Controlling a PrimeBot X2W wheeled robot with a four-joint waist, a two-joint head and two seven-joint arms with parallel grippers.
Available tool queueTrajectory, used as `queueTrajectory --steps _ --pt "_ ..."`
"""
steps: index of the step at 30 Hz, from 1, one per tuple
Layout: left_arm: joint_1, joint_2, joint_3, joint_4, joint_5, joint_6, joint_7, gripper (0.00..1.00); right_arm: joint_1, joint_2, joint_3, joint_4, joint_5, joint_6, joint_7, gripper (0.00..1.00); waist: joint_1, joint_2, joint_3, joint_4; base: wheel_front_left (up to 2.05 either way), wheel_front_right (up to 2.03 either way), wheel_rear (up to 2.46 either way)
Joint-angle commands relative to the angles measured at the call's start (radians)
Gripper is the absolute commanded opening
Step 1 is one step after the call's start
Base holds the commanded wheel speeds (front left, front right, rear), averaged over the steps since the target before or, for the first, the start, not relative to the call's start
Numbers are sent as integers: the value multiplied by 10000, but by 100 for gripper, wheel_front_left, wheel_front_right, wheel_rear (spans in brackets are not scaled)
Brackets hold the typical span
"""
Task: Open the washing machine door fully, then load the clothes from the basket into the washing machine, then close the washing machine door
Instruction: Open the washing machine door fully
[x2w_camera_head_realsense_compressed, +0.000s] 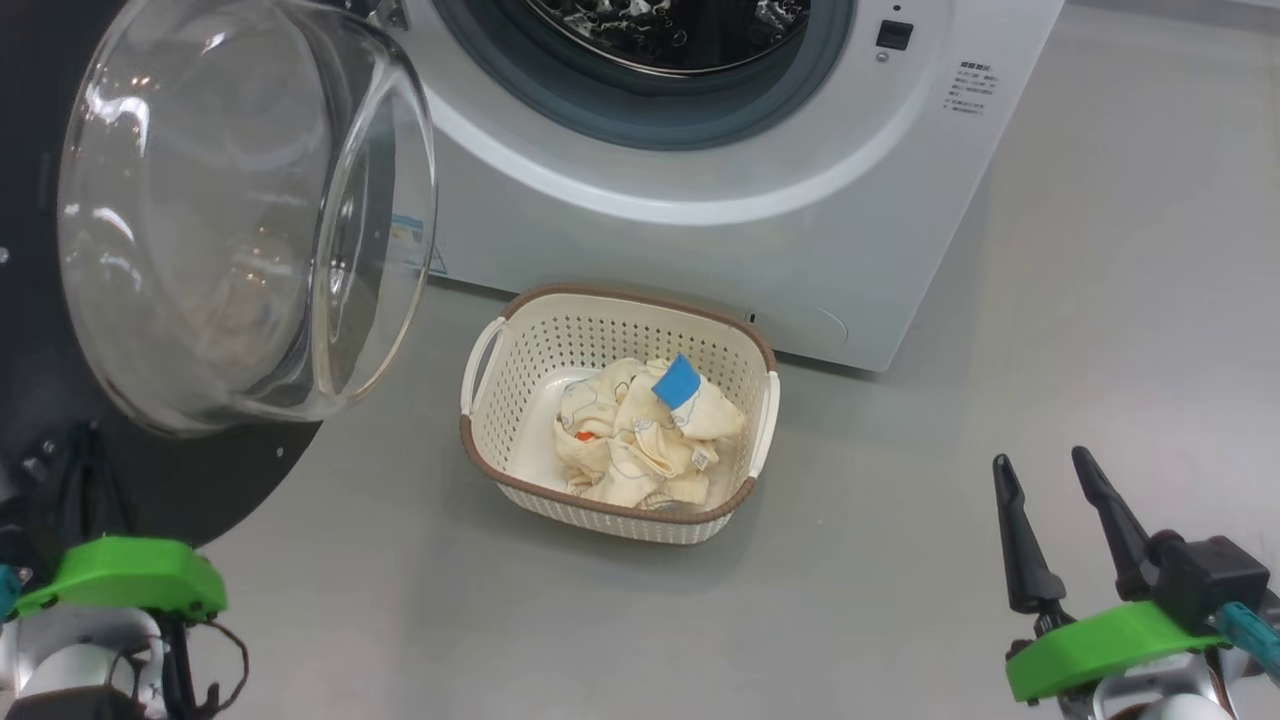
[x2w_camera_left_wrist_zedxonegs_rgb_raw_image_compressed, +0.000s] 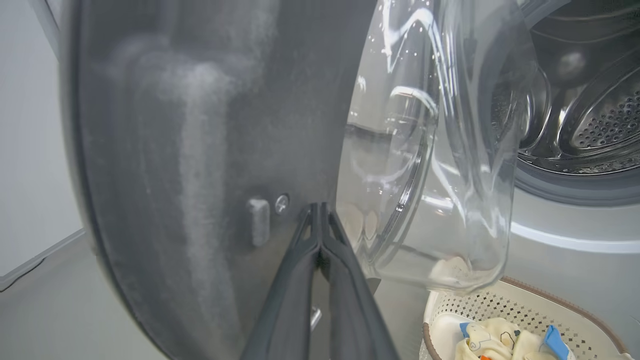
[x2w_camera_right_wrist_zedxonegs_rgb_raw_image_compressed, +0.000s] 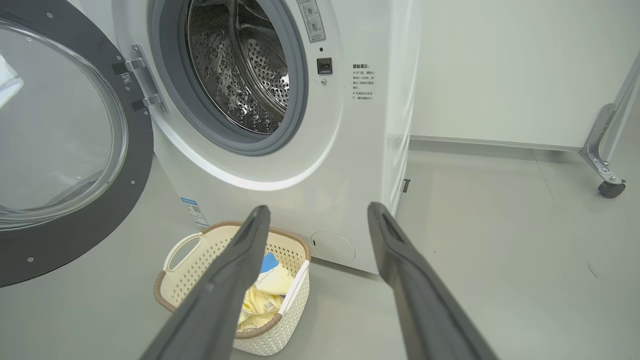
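Closest up, left gripper (x2w_camera_left_wrist_zedxonegs_rgb_raw_image_compressed: 318, 207): two dark fingers (x2w_camera_left_wrist_zedxonegs_rgb_raw_image_compressed: 295, 280) pressed flat together, holding nothing, tips touching the black inside of the door (x2w_camera_left_wrist_zedxonegs_rgb_raw_image_compressed: 200, 150), just beside its glass bowl (x2w_camera_left_wrist_zedxonegs_rgb_raw_image_compressed: 425, 150). Looks like pushing the door wider (only a guess, going by the task). Door swung well out from the washing machine (x2w_camera_head_realsense_compressed: 700, 250), round hole open, shiny drum (x2w_camera_right_wrist_zedxonegs_rgb_raw_image_compressed: 240, 75) showing.

Could go wrong: thin tips sliding off that smooth black ring, from pushing with such a small point. Then maybe the door swinging back, glass bowl hanging over the left side of the basket (x2w_camera_head_realsense_compressed: 600, 335) and getting in the way. Could also knock the basket by reaching in too fast.

Basket down on the floor (x2w_camera_head_realsense_compressed: 1100, 300), right in front of the washing machine, clothes (x2w_camera_head_realsense_compressed: 640, 430) bunched inside, cream with a blue patch. Right gripper (x2w_camera_head_realsense_compressed: 1040, 462) spread wide, empty, well apart from the basket, off to its right and nearer the robot. Left fingers up on the door, not touching the clothes.
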Motion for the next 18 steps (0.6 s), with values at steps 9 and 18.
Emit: queueTrajectory --steps 9,18 --pt "-1392 760 960 950 -186 1215 -258 0 -529 -83 295 -452 54 -29 103 100 -1 0 176 -187 0 0 0" --pt "-2178 1084 1063 2353 -225 934 -336 0 -601 -83 270 -411 76 -29 103 100 -1 0 253 -267 0 0 0"
